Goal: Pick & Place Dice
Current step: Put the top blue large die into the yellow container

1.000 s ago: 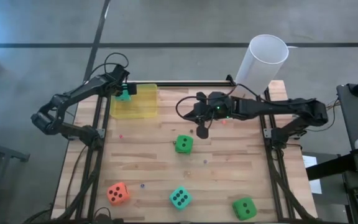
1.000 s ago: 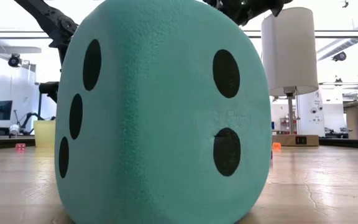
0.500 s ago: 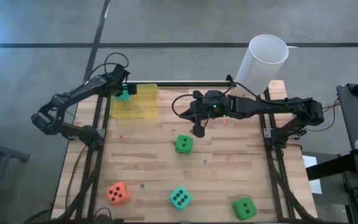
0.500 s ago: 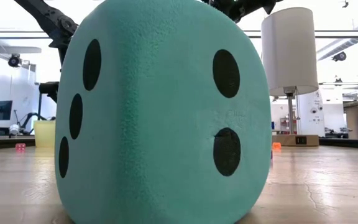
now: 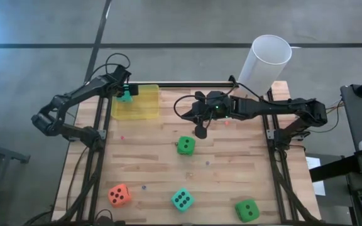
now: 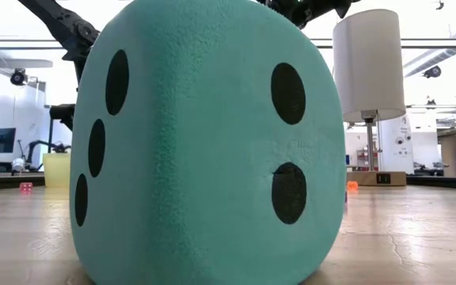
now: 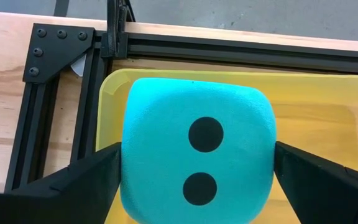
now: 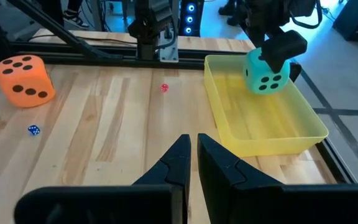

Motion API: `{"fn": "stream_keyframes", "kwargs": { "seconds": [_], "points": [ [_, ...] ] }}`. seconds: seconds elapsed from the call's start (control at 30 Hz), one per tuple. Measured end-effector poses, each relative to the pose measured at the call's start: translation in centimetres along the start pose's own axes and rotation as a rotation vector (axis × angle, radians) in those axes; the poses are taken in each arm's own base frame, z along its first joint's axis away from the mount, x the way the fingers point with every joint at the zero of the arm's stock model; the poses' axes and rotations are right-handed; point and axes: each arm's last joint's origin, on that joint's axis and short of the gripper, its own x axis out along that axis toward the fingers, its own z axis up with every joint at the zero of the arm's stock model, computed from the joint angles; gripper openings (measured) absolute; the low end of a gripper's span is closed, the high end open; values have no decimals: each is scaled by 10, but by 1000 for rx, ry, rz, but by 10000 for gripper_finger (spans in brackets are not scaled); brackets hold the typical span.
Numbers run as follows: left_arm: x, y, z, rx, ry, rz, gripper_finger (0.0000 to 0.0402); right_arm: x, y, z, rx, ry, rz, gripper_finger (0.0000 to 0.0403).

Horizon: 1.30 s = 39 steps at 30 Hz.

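yellow tray [image 5: 140, 108]: table's far-left corner | white cylinder [image 5: 266, 61]: far-right edge, seemingly upright | wooden table [image 5: 149, 160]

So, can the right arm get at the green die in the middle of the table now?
Probably yes: the right gripper hangs near that green die, its fingers shut, with only bare table between them.

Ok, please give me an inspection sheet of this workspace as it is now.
Surface: wooden table, bare boards.
Job's things: first green die, second green die, orange die and loose teal die lie on the table; held teal die hangs over the yellow tray.
Clutter: tiny blue cube, tiny red cube.
Grippers: left gripper wide open around held teal die; right gripper shut, empty, above the table.
Cables: cable loop on each arm.
Surroundings: white cylinder, grey floor.
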Motion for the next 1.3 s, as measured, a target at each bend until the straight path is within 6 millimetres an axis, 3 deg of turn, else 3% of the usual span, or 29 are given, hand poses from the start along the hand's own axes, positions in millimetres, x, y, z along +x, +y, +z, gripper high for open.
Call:
{"fn": "stream_keyframes", "kwargs": {
  "seconds": [1.3],
  "points": [
    [0,0,-1,-26,10,-2,391,0,0,0,0,0,0,28]
  ]
}}
